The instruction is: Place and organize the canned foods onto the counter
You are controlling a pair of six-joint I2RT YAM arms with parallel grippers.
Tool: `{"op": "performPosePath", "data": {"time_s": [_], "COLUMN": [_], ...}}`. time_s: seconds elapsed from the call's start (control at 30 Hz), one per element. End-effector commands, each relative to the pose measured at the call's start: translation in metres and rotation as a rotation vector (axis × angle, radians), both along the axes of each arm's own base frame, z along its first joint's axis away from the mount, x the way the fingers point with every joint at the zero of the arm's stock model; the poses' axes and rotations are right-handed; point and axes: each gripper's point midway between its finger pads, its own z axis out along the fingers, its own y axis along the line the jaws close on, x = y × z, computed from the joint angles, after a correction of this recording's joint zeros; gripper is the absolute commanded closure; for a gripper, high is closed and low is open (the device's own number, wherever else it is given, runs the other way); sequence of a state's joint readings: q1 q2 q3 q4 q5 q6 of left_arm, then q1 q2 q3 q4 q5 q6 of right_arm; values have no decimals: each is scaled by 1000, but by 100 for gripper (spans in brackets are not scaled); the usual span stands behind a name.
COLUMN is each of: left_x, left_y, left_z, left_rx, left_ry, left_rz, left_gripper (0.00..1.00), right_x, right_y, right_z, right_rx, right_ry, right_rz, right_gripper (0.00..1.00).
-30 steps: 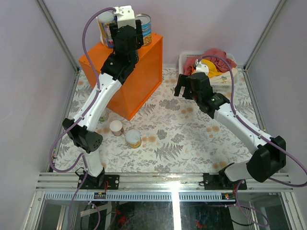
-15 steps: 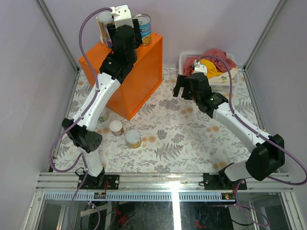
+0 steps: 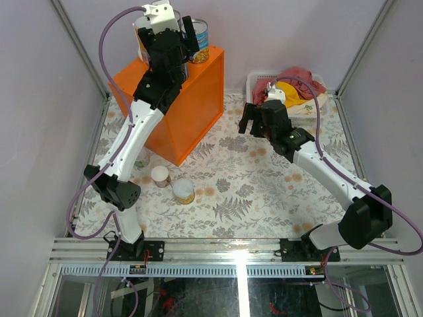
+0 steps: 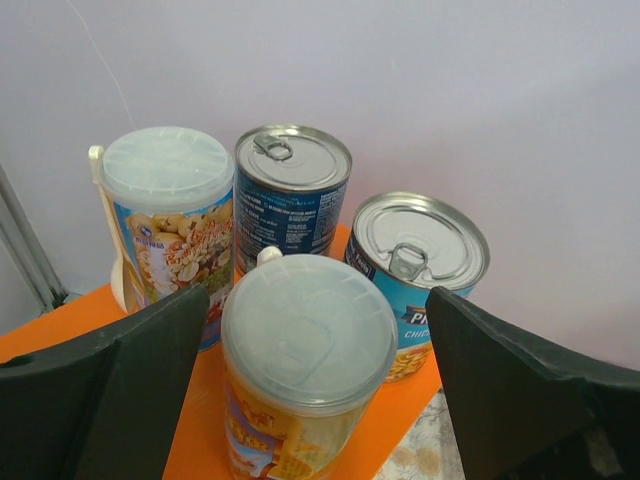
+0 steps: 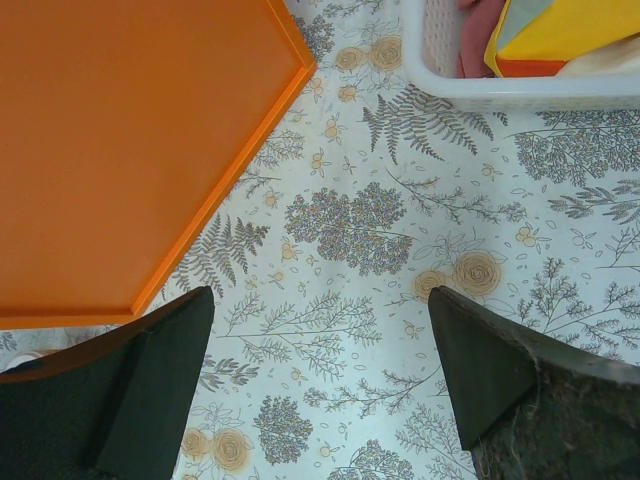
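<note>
Since your left gripper [image 4: 315,305] has just let go, jaws wide and empty, the yellow plastic-lidded tube can [image 4: 300,400] stands on the bright orange box counter [image 3: 198,99] beside three others [image 4: 292,190]. Right gripper [image 5: 320,330]: spread, empty. Short white-topped table cans [image 3: 184,191] next.

lidded tubs x2 [image 4: 165,170] [image 4: 308,330] | metal-top cans x2 [image 4: 292,160] [image 4: 420,235] | cans on tbl x3, 1 part hid [image 3: 160,175] [image 3: 184,191] [image 3: 141,159] | counter x1 [image 3: 198,104] | basket x1 [image 3: 253,82]

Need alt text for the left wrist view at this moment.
The open left tool straddles the near tube, a lidded can on the orange counter, without gripping it. Behind stand a far tube, a dark tin and a light-blue tin, all upright.
</note>
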State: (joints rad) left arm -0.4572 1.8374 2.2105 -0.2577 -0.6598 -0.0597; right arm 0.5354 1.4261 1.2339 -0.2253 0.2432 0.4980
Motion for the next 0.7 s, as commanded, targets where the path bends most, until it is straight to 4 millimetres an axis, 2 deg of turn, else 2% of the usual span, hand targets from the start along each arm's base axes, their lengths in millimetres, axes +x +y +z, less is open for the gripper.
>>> {"op": "performPosePath", "data": {"time_s": [0.0,0.13,0.23,0.33,0.5,0.67], "left_x": [-8,-22,-44,-63,-98,-135], "left_y": [8,14,17,19,8,-8], "left_z": [41,60,79,88,77,48], "left_rx": [-73,-116,-142,-140,-97,-60], "left_ry": [-127,-186,-235,-252,-216,-145], "left_rz": [10,8,-4,-9,-53,-123], "left_gripper": [9,8,8,8,9,9], "right_x": [8,7,7,5,2,-2], "right_y": [1,0,-1,-2,-5,-6], "right_z": [25,27,28,29,26,23], "right_rx": [41,38,34,30,24,7], "right_ry": [-71,-75,-79,-80,-76,-73], "right_rz": [-8,-10,-10,-8,-10,7], "right_gripper": [5,5,5,5,6,6]}}
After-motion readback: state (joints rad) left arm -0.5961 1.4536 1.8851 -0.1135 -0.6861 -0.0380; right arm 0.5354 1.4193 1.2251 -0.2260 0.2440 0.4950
